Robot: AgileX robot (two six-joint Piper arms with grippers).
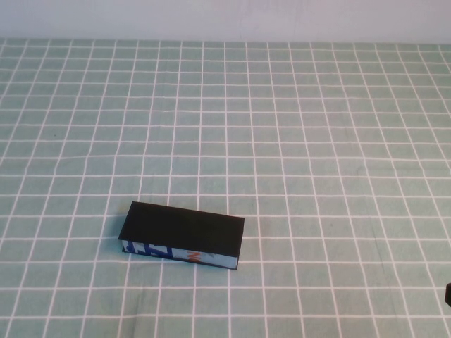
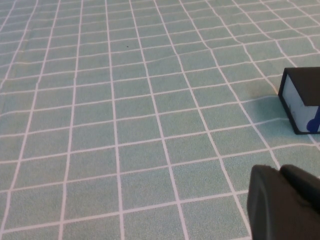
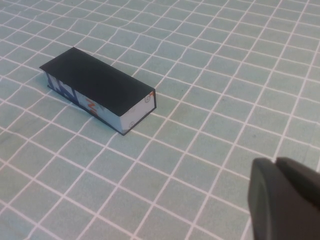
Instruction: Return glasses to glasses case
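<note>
The glasses case [image 1: 182,236] lies shut on the green checked cloth, front left of centre, its flat black lid on top and its light-blue side with dark-blue and orange marks facing me. The glasses are not in view. My left gripper [image 2: 280,172] is shut and empty, low over the cloth; one end of the case [image 2: 302,100] shows a short way beyond it. My right gripper [image 3: 276,164] is shut and empty, well apart from the case [image 3: 97,87]. In the high view only a dark bit of the right gripper [image 1: 448,293] shows at the right edge.
The green cloth with white grid lines [image 1: 296,141] covers the whole table. A pale wall [image 1: 225,17] runs along the far edge.
</note>
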